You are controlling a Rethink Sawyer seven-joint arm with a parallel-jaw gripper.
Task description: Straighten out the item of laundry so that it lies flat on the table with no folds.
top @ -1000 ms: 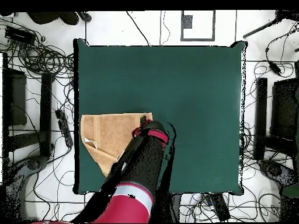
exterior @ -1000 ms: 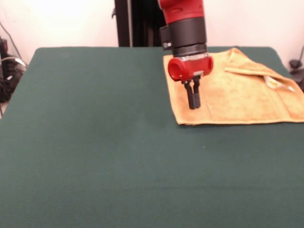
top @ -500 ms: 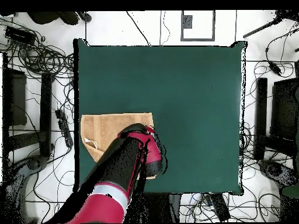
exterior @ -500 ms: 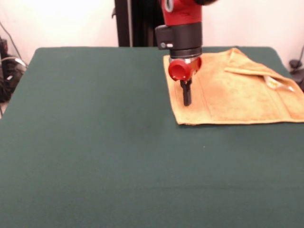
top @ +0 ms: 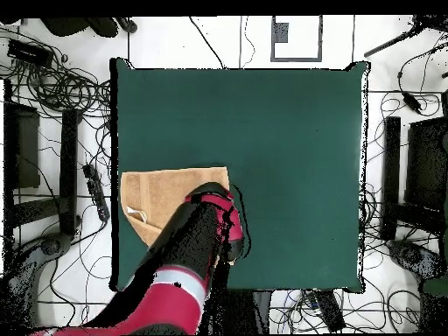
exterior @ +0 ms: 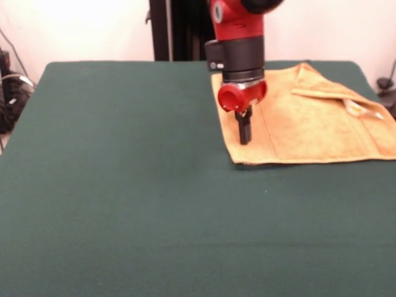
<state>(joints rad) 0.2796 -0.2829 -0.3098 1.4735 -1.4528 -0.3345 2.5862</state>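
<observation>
The golden-orange towel (exterior: 309, 120) lies at the green table's (exterior: 124, 204) far right part, its near edge flat. Above its left border the gripper (exterior: 244, 135) hangs, fingers pressed together, holding nothing. Farther back a corner flap is folded over, so straightening looks unfinished

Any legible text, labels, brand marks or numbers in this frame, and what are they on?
No readable text anywhere.
The golden-orange terry-cloth towel carries a small white label tag by its folded-over corner: too small to tell if anything is printed on it.
The red and black arm's gripper, over the towel's edge on the dark green table, shows no markings.
</observation>
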